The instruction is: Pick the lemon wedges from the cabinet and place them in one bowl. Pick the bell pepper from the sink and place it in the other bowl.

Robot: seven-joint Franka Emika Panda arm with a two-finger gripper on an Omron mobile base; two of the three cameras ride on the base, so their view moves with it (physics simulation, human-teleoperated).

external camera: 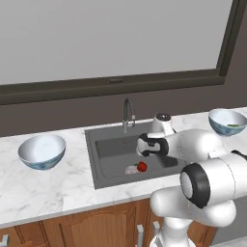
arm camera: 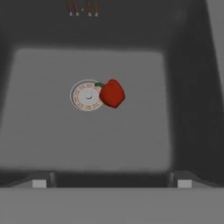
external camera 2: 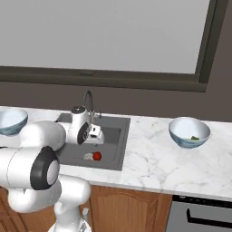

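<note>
The end effector (arm camera: pixel 112 183) hangs spread wide and empty above the sink (external camera: pixel 108 149), where the pepper (arm camera: pixel 112 93) lies touching the drain (arm camera: pixel 86 95) near the basin's front edge. A descent off-centre could nudge the round pepper — it may roll away across the basin floor.

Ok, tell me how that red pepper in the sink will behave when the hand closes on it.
The bell pepper looks rounded and lumpy, so it may roll or squirm sideways on the flat sink floor. It appears small and probably light. Its smooth skin could slip between the fingers.
</note>
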